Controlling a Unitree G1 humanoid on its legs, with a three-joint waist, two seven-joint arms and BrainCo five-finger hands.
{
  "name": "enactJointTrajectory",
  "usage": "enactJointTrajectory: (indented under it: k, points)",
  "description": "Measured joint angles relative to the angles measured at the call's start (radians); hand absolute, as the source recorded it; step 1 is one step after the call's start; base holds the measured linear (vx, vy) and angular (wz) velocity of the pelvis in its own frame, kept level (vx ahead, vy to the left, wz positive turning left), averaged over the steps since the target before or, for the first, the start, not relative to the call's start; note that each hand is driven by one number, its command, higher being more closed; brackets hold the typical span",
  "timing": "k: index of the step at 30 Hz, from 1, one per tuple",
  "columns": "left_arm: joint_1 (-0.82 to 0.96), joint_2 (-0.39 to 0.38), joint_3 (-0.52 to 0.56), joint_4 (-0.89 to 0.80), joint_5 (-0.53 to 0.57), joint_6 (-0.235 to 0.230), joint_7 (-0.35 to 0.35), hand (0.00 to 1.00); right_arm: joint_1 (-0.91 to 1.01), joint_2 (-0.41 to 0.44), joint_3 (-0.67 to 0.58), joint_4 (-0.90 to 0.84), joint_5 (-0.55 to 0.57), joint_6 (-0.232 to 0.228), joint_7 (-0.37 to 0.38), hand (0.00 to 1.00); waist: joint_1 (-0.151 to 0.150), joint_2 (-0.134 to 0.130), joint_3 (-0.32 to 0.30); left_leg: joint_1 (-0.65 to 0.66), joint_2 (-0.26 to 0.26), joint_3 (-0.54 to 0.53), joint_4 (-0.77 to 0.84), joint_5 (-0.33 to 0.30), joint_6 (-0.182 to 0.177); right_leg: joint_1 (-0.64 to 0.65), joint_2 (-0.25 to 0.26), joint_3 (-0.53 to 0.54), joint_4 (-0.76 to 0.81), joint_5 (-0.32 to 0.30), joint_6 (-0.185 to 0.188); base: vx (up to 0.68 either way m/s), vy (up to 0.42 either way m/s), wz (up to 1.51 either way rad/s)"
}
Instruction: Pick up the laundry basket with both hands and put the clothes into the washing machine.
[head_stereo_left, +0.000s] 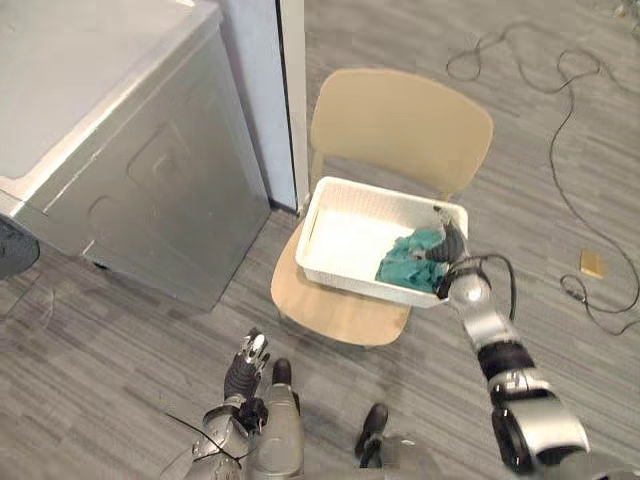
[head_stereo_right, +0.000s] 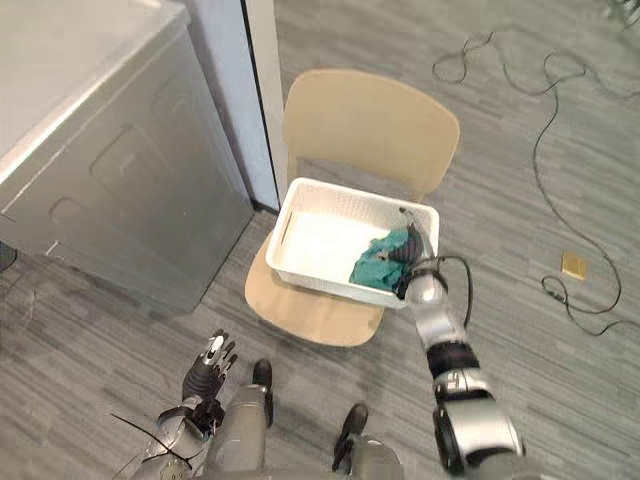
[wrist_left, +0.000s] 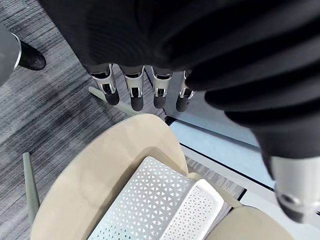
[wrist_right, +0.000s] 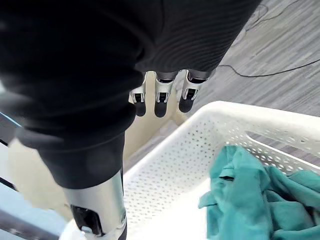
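Observation:
A white perforated laundry basket stands on the seat of a tan chair. Teal clothes lie bunched in its right end. My right hand hovers over that end, just above the clothes. In the right wrist view its fingers are straight and hold nothing, with the basket rim and teal cloth below them. My left hand hangs low, in front of the chair and apart from the basket. Its fingers are straight and empty. The grey washing machine stands at the left.
A white upright panel stands between the washing machine and the chair. On the grey floor to the right are a black cable and a small tan object.

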Motion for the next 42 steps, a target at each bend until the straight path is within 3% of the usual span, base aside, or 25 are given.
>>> enactJointTrajectory:
  k: [3, 6, 13, 21, 29, 30, 36, 42]
  points:
    - [-0.035, 0.01, -0.031, -0.032, 0.0, 0.0, 0.001, 0.0, -0.144, -0.088, 0.0, 0.153, 0.0, 0.02, 0.0, 0.0, 0.018, 0.001, 0.069, -0.04, -0.005, 0.009, -0.027, 0.033, 0.011, -0.056, -0.005, 0.003, -0.001, 0.025, 0.0, -0.13, 0.051, -0.06]
    - [-0.039, 0.005, -0.031, -0.086, -0.002, -0.002, 0.003, 0.0, -0.232, -0.153, 0.008, 0.215, -0.001, 0.026, 0.0, 0.0, 0.017, 0.001, 0.114, -0.085, -0.01, 0.012, -0.048, 0.06, 0.019, -0.107, -0.01, 0.002, -0.004, 0.046, 0.001, -0.11, 0.045, -0.01]
    - [-0.061, -0.033, -0.033, -0.113, -0.023, -0.016, 0.005, 0.0, -0.32, -0.23, 0.162, 0.279, -0.022, 0.04, 0.003, 0.0, 0.02, 0.003, 0.135, -0.146, -0.012, 0.008, -0.094, 0.095, 0.018, -0.179, -0.009, -0.013, -0.013, 0.059, 0.002, -0.03, 0.003, 0.02]
    - [-0.084, -0.092, -0.045, -0.152, -0.042, -0.022, 0.023, 0.0, -0.398, -0.253, 0.323, 0.342, -0.031, 0.042, 0.018, 0.0, 0.045, 0.005, 0.168, -0.197, -0.013, -0.005, -0.173, 0.153, 0.007, -0.254, -0.004, -0.05, -0.013, 0.06, 0.001, 0.03, -0.019, 0.06]
    - [-0.153, -0.123, -0.07, -0.197, -0.08, -0.042, 0.025, 0.0, -0.488, -0.336, 0.412, 0.372, -0.015, 0.034, 0.021, 0.0, 0.075, 0.021, 0.194, -0.256, -0.01, -0.037, -0.249, 0.211, -0.016, -0.314, 0.013, -0.102, -0.031, 0.06, 0.0, 0.03, -0.006, 0.11]
    - [-0.153, -0.131, -0.069, -0.202, -0.08, -0.042, 0.025, 0.0, -0.494, -0.338, 0.42, 0.372, 0.009, 0.033, 0.025, 1.0, 0.076, 0.023, 0.195, -0.263, -0.01, -0.04, -0.265, 0.221, -0.014, -0.325, 0.015, -0.109, -0.031, 0.06, 0.0, 0.03, 0.006, 0.09]
    - [-0.156, -0.164, -0.069, -0.219, -0.082, -0.043, 0.025, 0.0, -0.499, -0.378, 0.429, 0.351, 0.092, 0.021, 0.023, 1.0, 0.081, 0.02, 0.2, -0.289, -0.009, -0.048, -0.271, 0.224, -0.014, -0.357, 0.014, -0.114, -0.022, 0.058, -0.001, 0.03, 0.037, 0.0]
    - [-0.165, -0.174, -0.065, -0.219, -0.12, -0.043, 0.044, 0.0, -0.509, -0.373, 0.381, 0.338, 0.248, 0.019, 0.023, 1.0, 0.097, 0.02, 0.2, -0.294, 0.002, -0.038, -0.26, 0.223, -0.015, -0.371, 0.015, -0.117, 0.011, 0.05, -0.012, 0.04, 0.025, -0.03]
